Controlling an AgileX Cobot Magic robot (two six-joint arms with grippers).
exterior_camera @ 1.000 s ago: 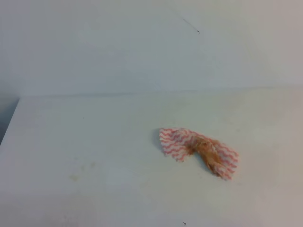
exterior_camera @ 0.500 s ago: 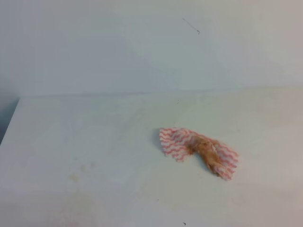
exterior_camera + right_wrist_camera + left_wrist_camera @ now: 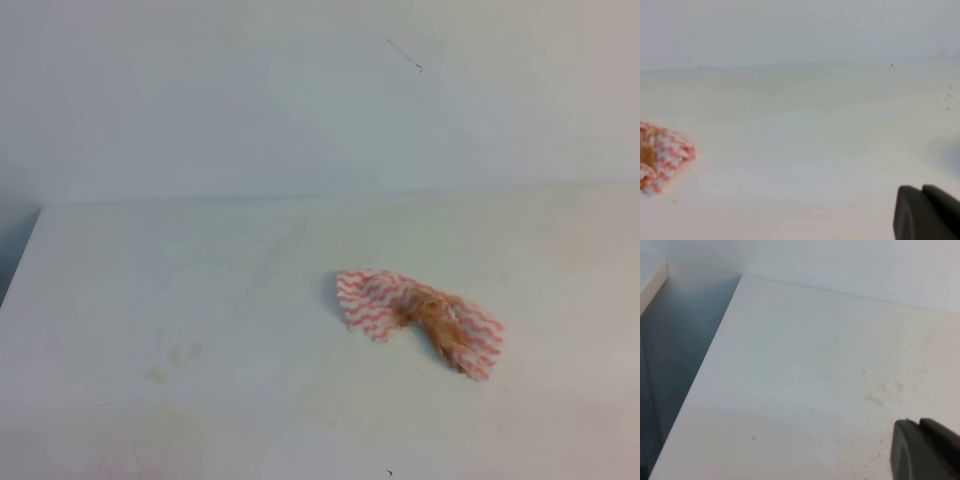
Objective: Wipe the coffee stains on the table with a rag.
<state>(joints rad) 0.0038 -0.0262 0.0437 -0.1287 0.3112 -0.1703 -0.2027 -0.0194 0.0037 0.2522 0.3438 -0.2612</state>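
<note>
The rag [image 3: 420, 320], pink-red and white zigzag with an orange-brown stained bunch in its middle, lies crumpled right of centre on the white table [image 3: 200, 290]. Nothing touches it. No glossy coffee puddle shows in any view. No arm shows in the exterior high view. In the left wrist view my left gripper [image 3: 919, 424] shows only as two dark fingers lying together at the bottom right, empty. In the right wrist view my right gripper [image 3: 921, 189] looks the same, empty, far right of the rag [image 3: 662, 157] at the left edge.
Faint pale brownish smudges [image 3: 170, 365] mark the table's left front; they also show in the left wrist view [image 3: 882, 392]. The table's left edge [image 3: 705, 375] drops into a dark gap. A white wall [image 3: 300, 100] stands behind the table.
</note>
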